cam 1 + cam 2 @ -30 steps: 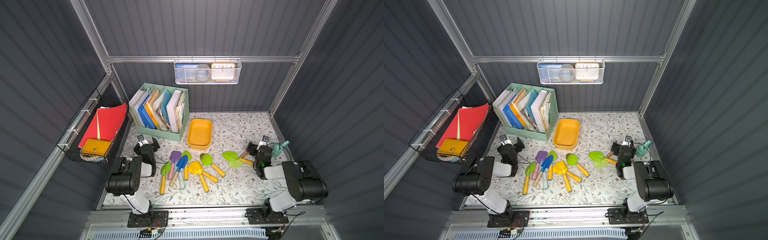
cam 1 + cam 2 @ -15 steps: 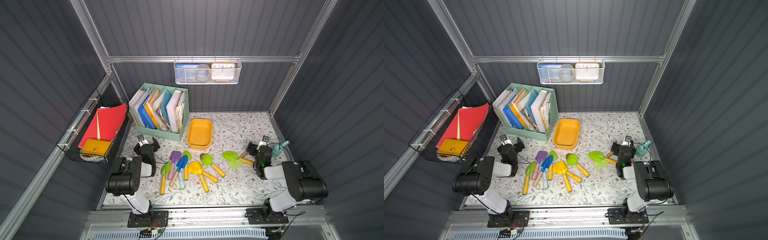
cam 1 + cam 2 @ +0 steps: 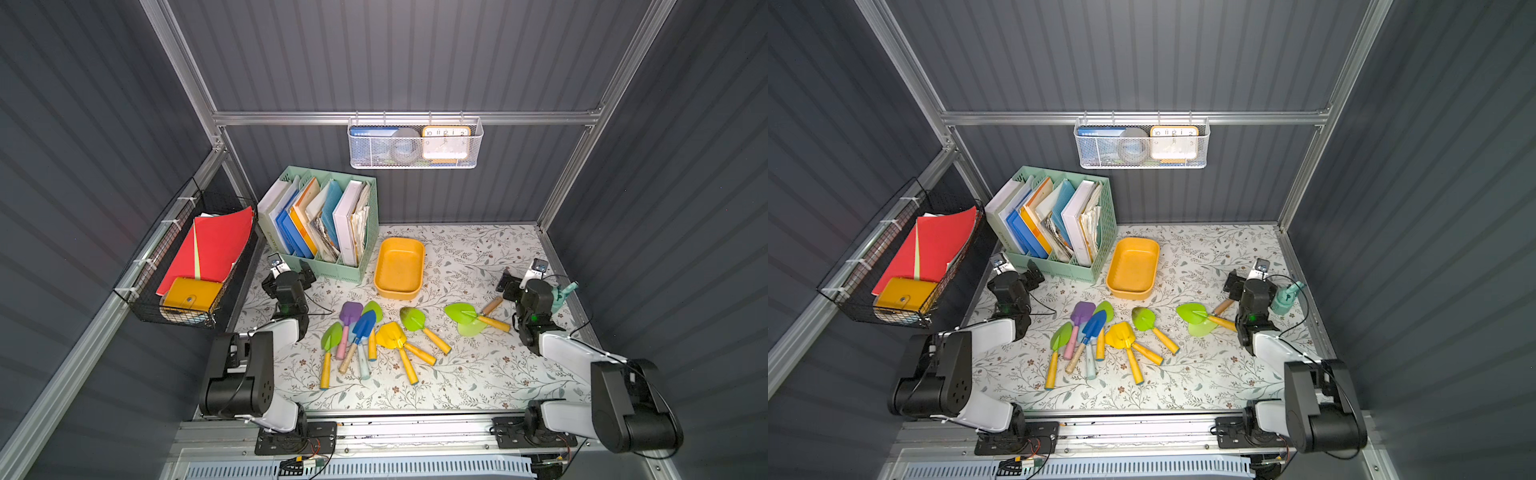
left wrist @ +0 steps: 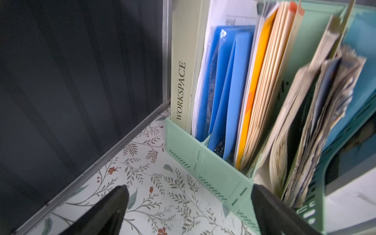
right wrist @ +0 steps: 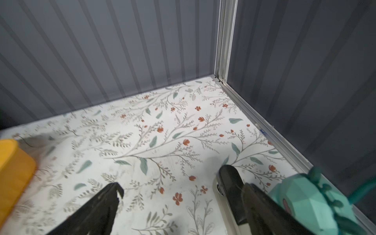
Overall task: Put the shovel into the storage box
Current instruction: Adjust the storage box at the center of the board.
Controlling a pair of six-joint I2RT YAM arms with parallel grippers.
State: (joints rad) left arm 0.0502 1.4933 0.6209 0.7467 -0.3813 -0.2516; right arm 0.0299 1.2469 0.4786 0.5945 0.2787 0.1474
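A: Both sides gripping anything?
B: No. Left gripper (image 4: 189, 193) and right gripper (image 5: 173, 179) stand spread wide, empty.
A: Where are the shovels (image 3: 365, 323)?
B: Scattered on the floral mat (image 3: 465, 257), near the storage box (image 3: 399, 268), all outside it; the box holds nothing.

The left tool (image 4: 188, 189) is wide open and holds nothing. The right tool (image 5: 172, 179) is wide open and empty too. The left arm (image 3: 274, 332) and right arm (image 3: 569, 353) sit folded low over the bench (image 3: 478, 374).

In my right wrist view the storage box (image 5: 14, 168) is blurred and cut off; the teal toy (image 5: 309, 201) likewise runs off-frame.
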